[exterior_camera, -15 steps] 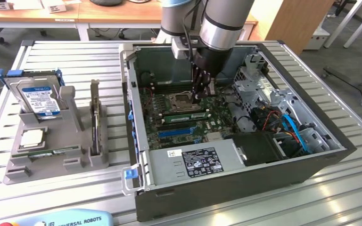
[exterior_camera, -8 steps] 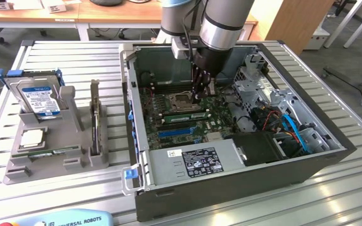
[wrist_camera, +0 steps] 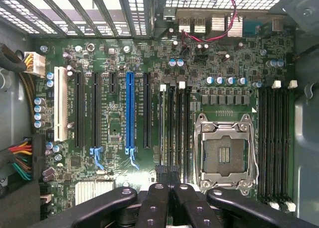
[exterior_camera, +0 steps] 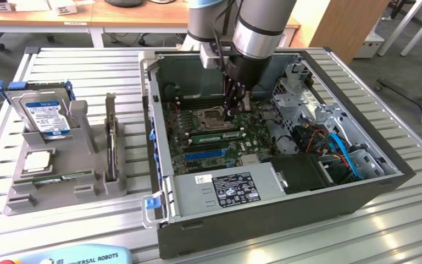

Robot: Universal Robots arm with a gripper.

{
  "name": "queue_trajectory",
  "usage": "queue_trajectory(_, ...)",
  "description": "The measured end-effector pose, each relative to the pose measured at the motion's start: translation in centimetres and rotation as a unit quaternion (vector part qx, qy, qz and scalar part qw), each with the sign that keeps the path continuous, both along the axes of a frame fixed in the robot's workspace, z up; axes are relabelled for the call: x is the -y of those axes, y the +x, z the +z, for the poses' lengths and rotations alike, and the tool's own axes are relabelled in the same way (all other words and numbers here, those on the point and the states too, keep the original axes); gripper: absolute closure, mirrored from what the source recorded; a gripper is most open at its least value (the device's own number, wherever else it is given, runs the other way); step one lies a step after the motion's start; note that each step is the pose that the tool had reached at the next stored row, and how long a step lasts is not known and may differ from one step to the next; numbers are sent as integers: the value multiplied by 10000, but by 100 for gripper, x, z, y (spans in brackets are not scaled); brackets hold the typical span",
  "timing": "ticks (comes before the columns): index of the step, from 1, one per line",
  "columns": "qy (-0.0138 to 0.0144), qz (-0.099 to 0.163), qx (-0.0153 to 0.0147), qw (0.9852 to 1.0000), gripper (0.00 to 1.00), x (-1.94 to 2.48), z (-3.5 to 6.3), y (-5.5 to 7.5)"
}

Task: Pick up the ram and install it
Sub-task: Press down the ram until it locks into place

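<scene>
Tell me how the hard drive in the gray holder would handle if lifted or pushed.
The hard drive looks like a metal-cased block: probably rigid and heavy for its size. It stands on edge in the gray holder, whose uprights would likely stop it tipping. Its smooth labelled face may be slippery.

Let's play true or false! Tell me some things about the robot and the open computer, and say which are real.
1. The gripper is down inside the computer case. True.
2. The hard drive sits inside the case. False: it stands in the grey holder outside it.
3. The processor socket on the motherboard is empty. True.
4. The gripper's fingers are wide open. False: they are shut.
5. A card fills the long blue slot. False: it is empty.
</scene>
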State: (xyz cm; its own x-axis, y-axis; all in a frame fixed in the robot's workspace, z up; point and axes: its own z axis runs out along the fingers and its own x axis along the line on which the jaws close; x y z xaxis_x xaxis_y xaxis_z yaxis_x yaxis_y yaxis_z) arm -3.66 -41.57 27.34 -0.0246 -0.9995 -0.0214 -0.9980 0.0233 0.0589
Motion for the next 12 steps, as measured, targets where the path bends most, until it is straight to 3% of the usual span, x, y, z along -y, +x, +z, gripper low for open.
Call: queue_trajectory(12,0,-564,0,9984,90,0,-6,-4)
